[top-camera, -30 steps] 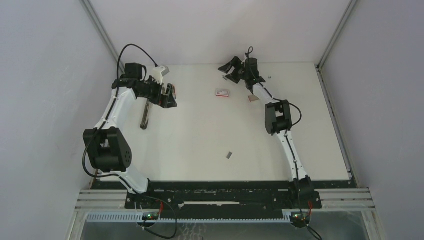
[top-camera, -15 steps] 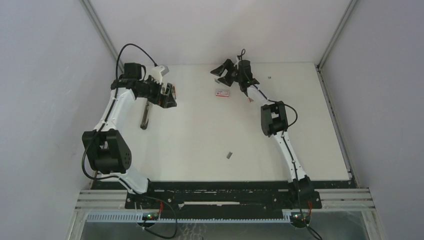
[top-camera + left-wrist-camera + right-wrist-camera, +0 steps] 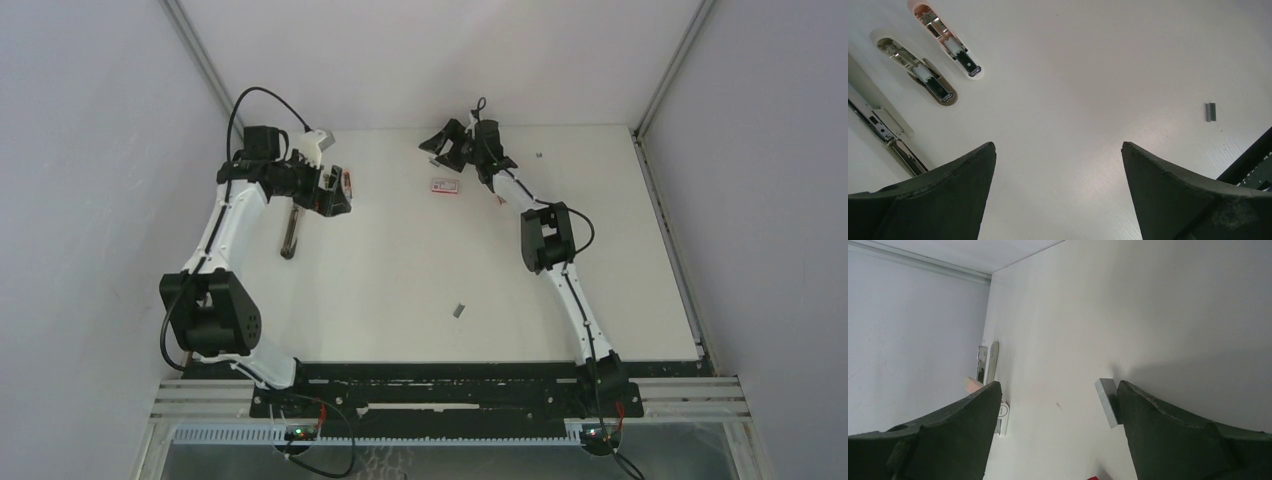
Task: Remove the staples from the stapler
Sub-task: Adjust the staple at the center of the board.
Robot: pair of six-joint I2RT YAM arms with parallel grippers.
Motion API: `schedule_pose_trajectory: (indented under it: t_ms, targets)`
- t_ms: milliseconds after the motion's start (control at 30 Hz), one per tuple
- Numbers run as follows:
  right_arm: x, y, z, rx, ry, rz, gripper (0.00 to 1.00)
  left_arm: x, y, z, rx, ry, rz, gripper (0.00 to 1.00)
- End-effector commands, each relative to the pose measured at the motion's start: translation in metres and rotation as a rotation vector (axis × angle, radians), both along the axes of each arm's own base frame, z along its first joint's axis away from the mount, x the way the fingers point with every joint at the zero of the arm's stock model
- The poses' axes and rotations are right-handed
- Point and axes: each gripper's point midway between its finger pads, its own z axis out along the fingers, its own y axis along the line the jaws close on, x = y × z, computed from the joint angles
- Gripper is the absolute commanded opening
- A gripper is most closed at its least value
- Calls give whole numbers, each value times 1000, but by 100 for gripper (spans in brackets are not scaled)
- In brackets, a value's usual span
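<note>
White tabletop [image 3: 400, 260], pale walls around it. Right hand [image 3: 1058, 385] open, gripping nothing. Grey staple block [image 3: 1108, 402] lies just inside one finger, can't tell if touching. Red-and-white box [image 3: 445, 186] on the tabletop near that hand. Left hand [image 3: 1058, 147] open and empty over bare tabletop. Stapler [image 3: 930, 82] off to one side of it, loose staple strip [image 3: 1210, 111] well apart on the other side.

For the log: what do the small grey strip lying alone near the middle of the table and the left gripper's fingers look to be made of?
The staple strip: probably metal, flat grey with a dull sheen and squared edges. The fingers of the left gripper: likely moulded plastic or rubber, matte black, faintly grainy, with no glint.
</note>
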Motion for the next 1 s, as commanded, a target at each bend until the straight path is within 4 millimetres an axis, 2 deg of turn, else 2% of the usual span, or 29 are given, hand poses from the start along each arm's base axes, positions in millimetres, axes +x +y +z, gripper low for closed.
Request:
schedule_pose_trajectory:
  t_ms: [0,33,67,200,400,567,967]
  targets:
    - [-3,6,30,-81,-43,-8,89,0,9,14,41,-40,71,100]
    - [-3,4,29,-97,-36,-17,98,1,11,14,49,-43,81,100]
    - [-3,2,27,-113,-27,-26,100,1,12,14,55,-45,90,100]
    - [-6,-8,24,-171,9,-53,100,2,15,18,65,-53,107,100]
    - [-17,-10,18,-242,15,-22,100,4,18,23,76,-63,130,100]
    - [-23,-2,15,-222,12,18,100,1,20,22,85,-63,132,100]
    - [-26,31,31,-184,-76,55,100,-8,26,18,90,-56,147,100]
